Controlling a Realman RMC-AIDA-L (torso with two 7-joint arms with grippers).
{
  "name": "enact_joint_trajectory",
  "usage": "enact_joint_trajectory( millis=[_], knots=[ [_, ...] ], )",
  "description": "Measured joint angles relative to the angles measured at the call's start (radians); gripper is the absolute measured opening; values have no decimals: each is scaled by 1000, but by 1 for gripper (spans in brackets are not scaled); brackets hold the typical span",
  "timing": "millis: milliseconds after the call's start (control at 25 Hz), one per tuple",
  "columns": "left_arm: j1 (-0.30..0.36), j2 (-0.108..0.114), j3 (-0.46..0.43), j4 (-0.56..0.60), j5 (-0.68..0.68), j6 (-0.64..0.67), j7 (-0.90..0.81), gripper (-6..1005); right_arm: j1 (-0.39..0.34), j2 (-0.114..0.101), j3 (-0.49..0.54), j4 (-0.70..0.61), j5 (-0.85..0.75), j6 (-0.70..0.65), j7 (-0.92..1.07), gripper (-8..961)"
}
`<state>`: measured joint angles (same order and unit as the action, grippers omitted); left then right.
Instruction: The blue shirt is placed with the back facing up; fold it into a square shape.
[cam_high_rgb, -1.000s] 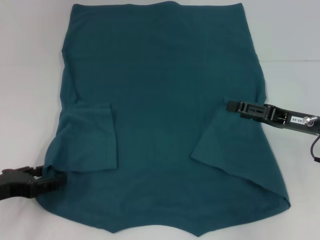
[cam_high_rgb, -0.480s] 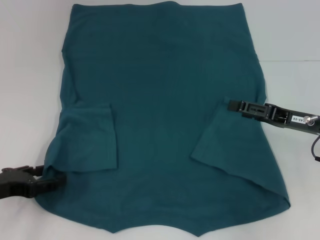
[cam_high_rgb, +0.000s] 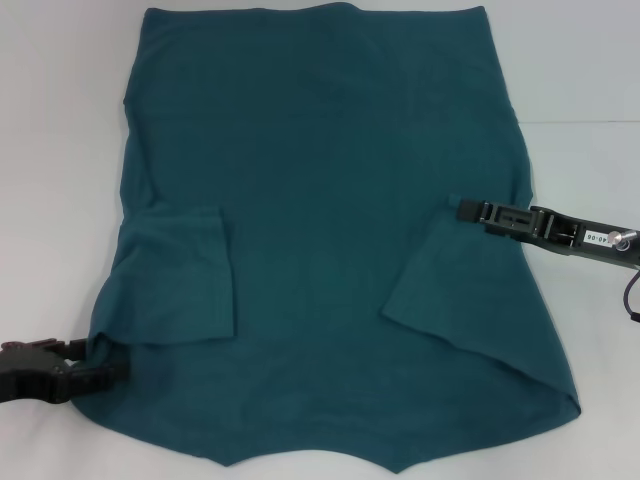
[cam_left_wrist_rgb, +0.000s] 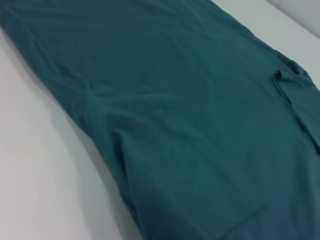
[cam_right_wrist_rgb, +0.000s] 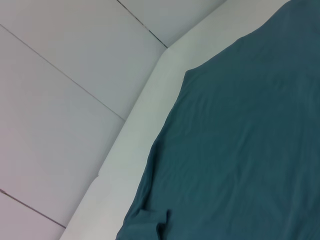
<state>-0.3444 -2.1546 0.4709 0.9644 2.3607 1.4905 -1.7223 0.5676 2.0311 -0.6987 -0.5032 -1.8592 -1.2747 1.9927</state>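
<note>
The blue shirt (cam_high_rgb: 320, 200) lies flat on the white table (cam_high_rgb: 60, 150), hem at the far side. Both short sleeves are folded inward onto the body. My left gripper (cam_high_rgb: 95, 362) is at the shirt's near left corner, open, with the fabric's edge between its jaws. My right gripper (cam_high_rgb: 460, 211) hovers over the top of the folded right sleeve, near the shirt's right edge. The left wrist view shows the shirt (cam_left_wrist_rgb: 200, 125) with soft wrinkles. The right wrist view shows the shirt (cam_right_wrist_rgb: 250, 150) reaching toward the table's far edge.
White table surface (cam_left_wrist_rgb: 30, 150) shows on both sides of the shirt. The table's edge (cam_right_wrist_rgb: 145, 115) and pale tiled surface beyond (cam_right_wrist_rgb: 60, 75) appear in the right wrist view. The shirt's near edge lies just above the bottom of the head view.
My left gripper has shifted slightly toward me along the shirt's corner; the fabric has not moved. My right gripper has stayed almost still.
</note>
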Motion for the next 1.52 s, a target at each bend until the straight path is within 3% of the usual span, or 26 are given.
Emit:
enact_joint_trajectory(
  millis=[1520],
  knots=[
    [-10, -6, 3, 28, 49, -69, 0, 769, 4, 3, 8, 0, 0, 12, 0, 916]
  ],
)
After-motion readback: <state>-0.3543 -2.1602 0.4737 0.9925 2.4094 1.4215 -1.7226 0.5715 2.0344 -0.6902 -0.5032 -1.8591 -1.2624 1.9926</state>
